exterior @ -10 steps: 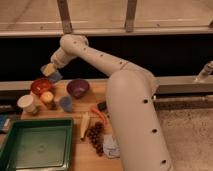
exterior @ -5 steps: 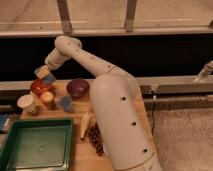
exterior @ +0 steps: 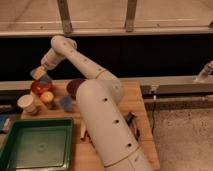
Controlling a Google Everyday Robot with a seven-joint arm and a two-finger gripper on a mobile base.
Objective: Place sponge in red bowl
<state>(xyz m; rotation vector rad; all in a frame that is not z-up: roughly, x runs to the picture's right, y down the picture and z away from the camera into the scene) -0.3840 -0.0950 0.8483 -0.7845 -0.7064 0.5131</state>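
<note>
**A:** In the camera view, the white arm (exterior: 82, 62) stretches out to the far left end of the tabletop (exterior: 137, 100). The gripper (exterior: 41, 75) hangs directly above the red bowl (exterior: 36, 90).

**B:** And the fingers are pinched closed on the sponge (exterior: 46, 79). That blue-grey block sits at the tip, off the wood and well above the bowl.

**A:** The grip makes sense. The sponge doesn't look to be inside the bowl yet, and a soft, light block let go from there could clip the rim and tumble out.

**B:** It's crowded down there too. The purple bowl (exterior: 75, 87) sits just right of the red one. In front stand a white cup (exterior: 27, 103), a small orange pot (exterior: 47, 98) and a small blue-grey cup (exterior: 65, 103).

**A:** So coming in from overhead is the sensible line, because a sideways approach would risk knocking one of those over.

**B:** The green tray (exterior: 35, 147) lies at the near edge, well clear of the action.

**A:** The job looks nearly done. It probably needs lowering into the bowl's hollow, then the release.

**B:** The thing to watch is centring, since the sponge seems to sit toward the back of the bowl rather than over its middle.
</note>
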